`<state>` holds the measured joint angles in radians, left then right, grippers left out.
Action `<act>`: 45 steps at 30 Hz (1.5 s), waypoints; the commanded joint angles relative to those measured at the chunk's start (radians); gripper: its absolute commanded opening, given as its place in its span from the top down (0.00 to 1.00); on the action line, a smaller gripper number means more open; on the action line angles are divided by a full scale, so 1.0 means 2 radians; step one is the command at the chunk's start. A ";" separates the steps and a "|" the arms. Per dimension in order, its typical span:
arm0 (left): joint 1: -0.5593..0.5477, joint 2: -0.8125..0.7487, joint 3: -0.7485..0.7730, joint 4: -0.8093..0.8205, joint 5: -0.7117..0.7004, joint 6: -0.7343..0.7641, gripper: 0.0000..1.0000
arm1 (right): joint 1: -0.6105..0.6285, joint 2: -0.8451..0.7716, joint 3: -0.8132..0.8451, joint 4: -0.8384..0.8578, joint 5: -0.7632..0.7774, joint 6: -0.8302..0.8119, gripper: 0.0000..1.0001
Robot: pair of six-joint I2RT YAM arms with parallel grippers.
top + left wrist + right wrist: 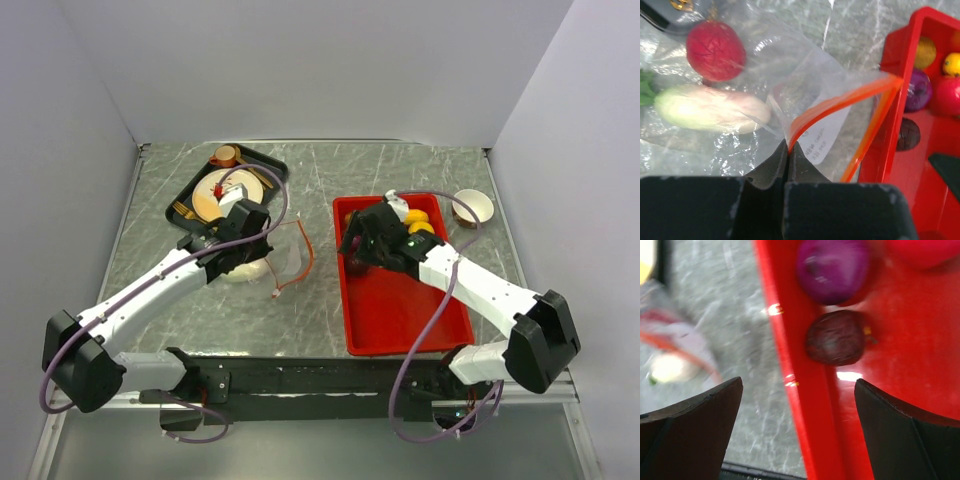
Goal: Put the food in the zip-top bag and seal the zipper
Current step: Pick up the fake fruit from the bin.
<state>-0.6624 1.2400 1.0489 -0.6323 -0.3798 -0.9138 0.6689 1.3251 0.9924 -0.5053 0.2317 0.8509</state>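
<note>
My left gripper (788, 146) is shut on the orange-red zipper strip (840, 102) of the clear zip-top bag (805, 75) and holds its mouth open toward the red tray (895, 100). A red fruit (716, 50) and a white vegetable (710, 107) with a green tip show through the bag's plastic. My right gripper (797, 390) is open wide above the tray's left wall (790, 365), close to a maroon fruit (835, 337) and a purple one (832, 262). Yellow and orange pieces (417, 220) lie at the tray's far end. In the top view the bag (287, 257) lies left of the tray.
A black tray (270, 165) with a patterned plate (215, 190) and a small cup stands at the back left, just behind my left gripper (262, 245). A small white bowl (473, 207) sits right of the red tray (400, 310). Grey walls close in the table's sides.
</note>
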 commanded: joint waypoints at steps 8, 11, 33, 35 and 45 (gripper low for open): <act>0.000 -0.023 -0.008 0.035 0.032 0.008 0.99 | -0.037 0.030 -0.022 0.004 -0.006 0.008 0.00; 0.000 -0.022 -0.008 0.035 0.032 0.012 0.99 | -0.040 0.039 -0.022 0.007 -0.011 0.009 0.00; 0.000 -0.012 -0.004 0.035 0.044 0.018 0.99 | -0.058 0.112 -0.044 0.085 -0.040 0.004 0.24; 0.000 -0.010 -0.001 0.034 0.043 0.019 0.99 | -0.060 0.116 -0.047 0.089 -0.045 0.004 0.30; 0.000 -0.005 0.003 0.038 0.050 0.020 0.99 | -0.062 0.092 -0.057 0.090 -0.041 -0.001 0.60</act>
<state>-0.6624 1.2266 1.0267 -0.5873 -0.2951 -0.8921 0.5507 1.5406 0.8978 -0.3084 0.1333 0.8581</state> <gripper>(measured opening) 0.021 0.681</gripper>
